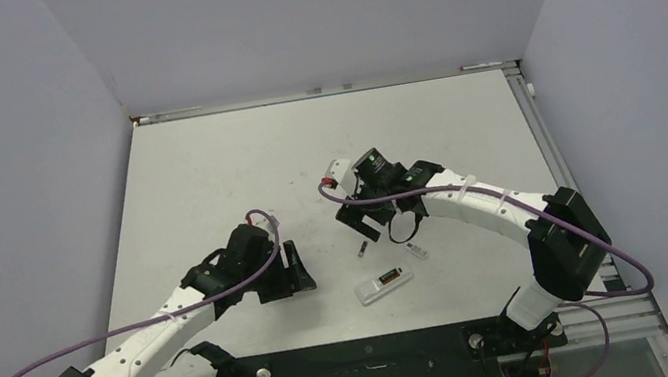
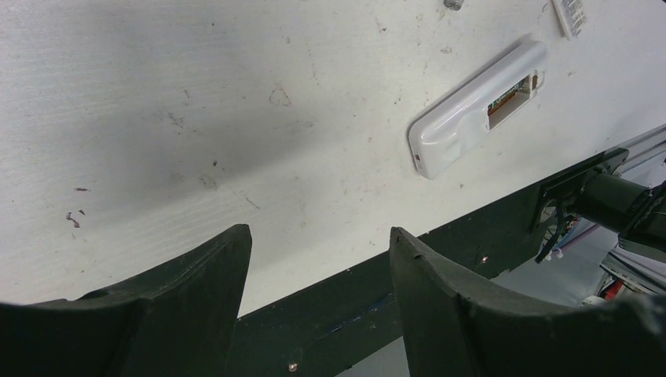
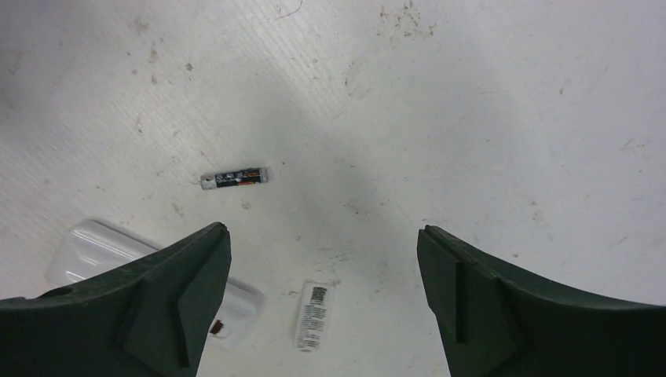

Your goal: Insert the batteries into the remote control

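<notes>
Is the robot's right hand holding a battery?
No, the battery lies on the table, and the right gripper is open with nothing in it.

Top camera sits high behind the arms, looking down and forward over the whole table from far off. The left wrist camera peers out low between the fingers of the left gripper. It is close to the surface and slanted toward the table's near edge, with the remote control up at right. The right wrist camera looks almost straight down through the right gripper, close in, with one battery ahead. All three views catch the remote control. The battery shows overhead too, tiny there. A labelled white piece turns up in both wrist views.
</notes>
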`<action>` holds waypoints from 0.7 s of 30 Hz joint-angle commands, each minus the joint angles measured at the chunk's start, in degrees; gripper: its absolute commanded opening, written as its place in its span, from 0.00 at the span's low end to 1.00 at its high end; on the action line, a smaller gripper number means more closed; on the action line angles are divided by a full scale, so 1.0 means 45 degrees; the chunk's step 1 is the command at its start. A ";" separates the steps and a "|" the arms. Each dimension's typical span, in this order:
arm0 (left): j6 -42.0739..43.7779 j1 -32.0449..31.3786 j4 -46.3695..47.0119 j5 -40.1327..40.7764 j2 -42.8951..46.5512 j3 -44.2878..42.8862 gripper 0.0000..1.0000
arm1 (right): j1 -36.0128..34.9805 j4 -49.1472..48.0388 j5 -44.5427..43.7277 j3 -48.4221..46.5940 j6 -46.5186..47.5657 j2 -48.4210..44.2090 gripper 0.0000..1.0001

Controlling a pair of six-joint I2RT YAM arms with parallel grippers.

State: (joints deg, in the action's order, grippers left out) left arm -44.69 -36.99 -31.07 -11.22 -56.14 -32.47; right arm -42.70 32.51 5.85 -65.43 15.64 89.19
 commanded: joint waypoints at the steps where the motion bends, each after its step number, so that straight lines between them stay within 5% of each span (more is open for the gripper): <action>1: 0.0018 0.0096 0.0057 -0.0240 0.0103 -0.0298 0.62 | -0.0618 -0.0740 -0.0611 0.0081 -0.4224 -0.0429 0.88; 11: 0.0200 0.0290 0.0480 -0.0610 -0.0135 -0.0236 0.63 | -0.3404 -0.0674 -0.5075 0.1369 -1.3167 -0.0302 0.80; 15: 0.0260 0.0310 0.0662 -0.0887 -0.0161 -0.0151 0.63 | -0.3691 -0.0929 -0.5828 0.1612 -1.4853 0.0508 0.54; 21: 0.0321 0.0306 0.0683 -0.1290 0.0117 -0.0085 0.63 | -0.3738 -0.1190 -0.6293 0.1135 -1.5572 0.1932 0.47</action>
State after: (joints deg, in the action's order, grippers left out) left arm -44.25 -35.90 -30.17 -14.74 -56.82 -32.47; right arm -59.35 28.71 -17.17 -58.70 -47.92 94.37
